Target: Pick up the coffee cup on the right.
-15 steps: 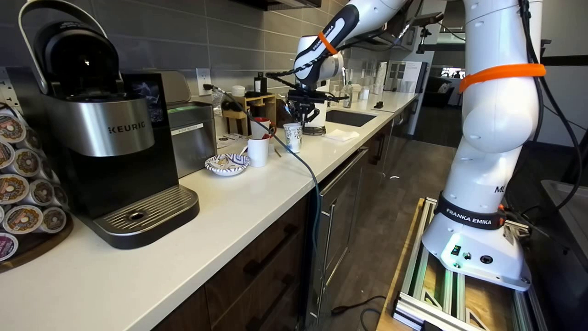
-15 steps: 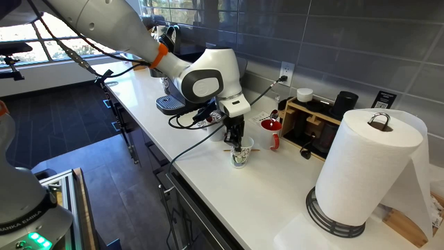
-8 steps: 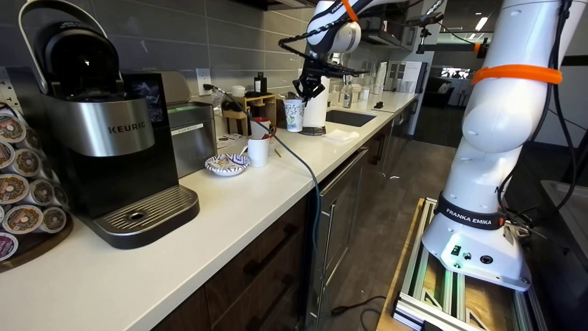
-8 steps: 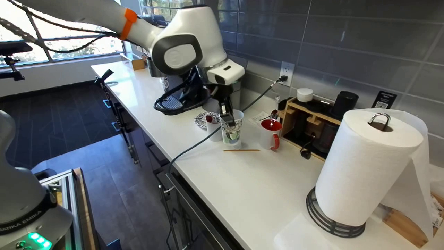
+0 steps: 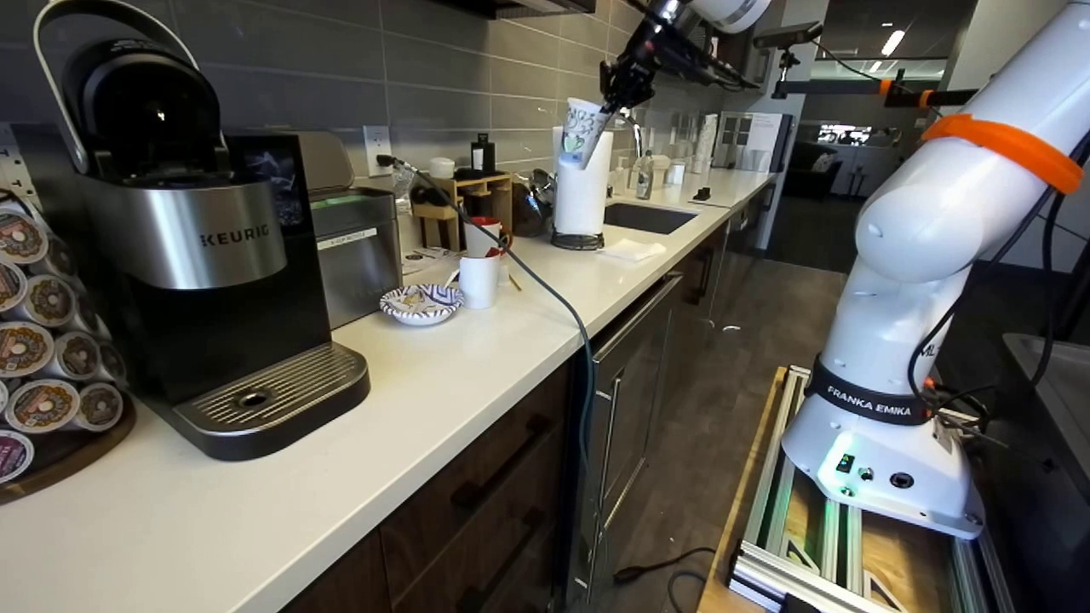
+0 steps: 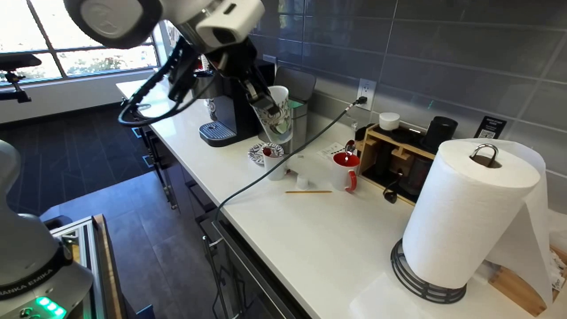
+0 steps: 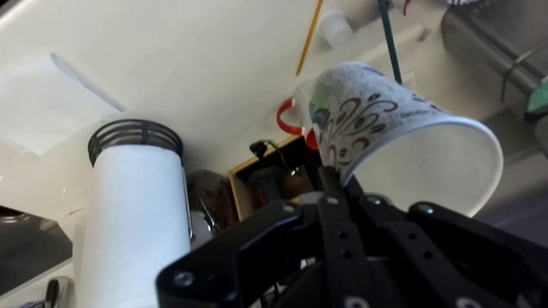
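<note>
A white paper cup with a brown leaf pattern [image 5: 582, 134] is in the air, tilted, well above the counter. It also shows in an exterior view [image 6: 275, 122] and, with its open mouth to the right, in the wrist view [image 7: 368, 115]. My gripper [image 7: 341, 179] is shut on the rim, one finger outside and one inside. The gripper also shows in both exterior views [image 5: 609, 108] [image 6: 268, 105]. A white mug with red inside and red handle [image 6: 342, 176] stands on the counter, partly behind the cup in the wrist view. No small orange-red cup is in view.
The paper-towel roll [image 6: 465, 217] stands on a wire base. Another white mug [image 6: 275, 167], a small white cup [image 6: 302, 181], and a thin stick [image 6: 308, 192] are on the counter. A dark cable [image 6: 252, 184] crosses it. A wooden organizer [image 6: 401, 153] and coffee maker [image 5: 230, 255] stand nearby.
The paper cup stood on the counter one second ago. My gripper has lifted it high and tilted it. The small white cup and stick show in an exterior view where the paper cup stood.
</note>
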{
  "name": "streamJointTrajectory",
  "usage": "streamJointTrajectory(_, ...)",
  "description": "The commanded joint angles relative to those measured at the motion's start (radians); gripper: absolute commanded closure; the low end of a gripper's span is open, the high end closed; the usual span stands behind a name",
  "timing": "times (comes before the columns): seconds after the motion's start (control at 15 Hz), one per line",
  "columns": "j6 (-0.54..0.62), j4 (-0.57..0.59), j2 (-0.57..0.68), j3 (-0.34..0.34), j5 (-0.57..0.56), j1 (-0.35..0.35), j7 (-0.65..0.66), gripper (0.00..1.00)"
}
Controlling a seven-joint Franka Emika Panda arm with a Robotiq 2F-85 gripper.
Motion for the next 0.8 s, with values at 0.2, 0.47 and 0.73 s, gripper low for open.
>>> streamJointTrajectory(0.2, 0.003, -0.007, -0.324, -0.025, 0.080, -0.053, 0.065, 0.99)
streamJointTrajectory(0.47, 0.100, 0.068, -0.385, 0.000, 0.123, -0.016, 0.105, 0.99)
streamJointTrajectory(0.73, 0.090, 0.111, -0.395, 0.025, 0.081, 0.006, 0.084, 0.99)
